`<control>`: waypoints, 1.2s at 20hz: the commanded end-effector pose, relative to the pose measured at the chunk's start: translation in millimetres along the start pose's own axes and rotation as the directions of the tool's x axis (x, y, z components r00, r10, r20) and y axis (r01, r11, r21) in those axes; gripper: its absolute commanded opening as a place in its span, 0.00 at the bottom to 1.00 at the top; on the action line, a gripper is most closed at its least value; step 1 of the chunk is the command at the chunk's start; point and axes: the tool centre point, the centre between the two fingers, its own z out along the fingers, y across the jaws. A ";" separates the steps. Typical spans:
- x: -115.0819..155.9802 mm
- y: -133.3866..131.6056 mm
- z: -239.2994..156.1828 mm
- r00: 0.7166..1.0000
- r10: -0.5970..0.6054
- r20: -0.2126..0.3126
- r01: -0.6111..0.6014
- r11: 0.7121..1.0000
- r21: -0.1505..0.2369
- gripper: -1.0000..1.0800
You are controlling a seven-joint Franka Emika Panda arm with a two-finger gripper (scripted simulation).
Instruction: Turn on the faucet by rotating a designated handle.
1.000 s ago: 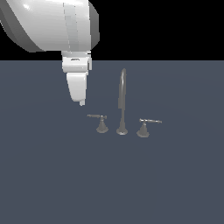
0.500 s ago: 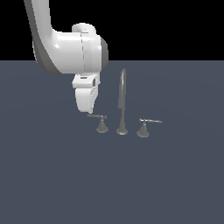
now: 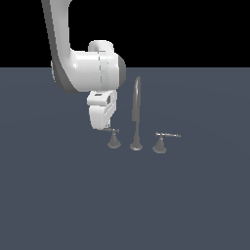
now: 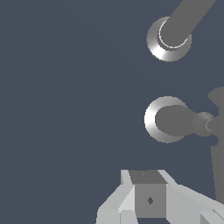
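The faucet [image 3: 136,117] is dull grey, with a tall arched spout on a round foot [image 4: 168,40]. The handle [image 3: 113,138] stands to the exterior view's left of the spout: a thin lever on a small cone base [image 4: 165,120]. A matching second handle [image 3: 160,143] sits on the spout's other side. My white gripper [image 3: 101,127] hangs just above the outer end of the left handle's lever, close to it. I cannot tell whether it touches. In the wrist view the fingertips [image 4: 148,197] appear pressed together, shut on nothing.
The faucet stands on a flat dark blue-grey surface [image 3: 146,205]. My white arm [image 3: 88,68] comes down from above, on the exterior view's left of the spout.
The arm has swung down and toward the exterior view's right. The gripper tip has dropped from above and beside the left handle to the lever's outer end. The faucet parts have not moved.
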 end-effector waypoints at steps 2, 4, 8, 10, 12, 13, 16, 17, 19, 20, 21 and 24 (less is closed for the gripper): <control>0.5 -1.7 1.5 1.000 0.008 0.000 -0.008 1.000 0.001 0.00; 0.5 -1.7 1.5 1.000 0.008 0.000 -0.008 1.000 0.001 0.00; -4.2 8.6 1.4 1.000 0.007 0.000 -0.007 1.000 0.000 0.00; -7.4 15.5 1.3 1.000 0.008 0.001 -0.008 1.000 0.000 0.00; -10.9 22.4 1.3 1.000 0.008 0.001 -0.008 1.000 0.000 0.00; -12.4 25.9 1.1 1.000 0.008 0.001 -0.008 1.000 0.000 0.00; -17.8 36.6 1.1 1.000 0.008 0.001 -0.008 1.000 0.000 0.00; -17.8 36.6 1.1 1.000 0.008 0.001 -0.008 1.000 0.000 0.00; -10.6 27.4 -3.0 1.000 0.018 0.005 -0.018 1.000 0.017 0.00; -10.1 30.9 -2.7 1.000 0.018 0.004 -0.018 1.000 0.016 0.00; -9.6 34.4 -2.5 1.000 0.017 0.004 -0.017 1.000 0.015 0.00; -8.0 45.1 -1.5 1.000 0.015 0.004 -0.015 1.000 0.012 0.00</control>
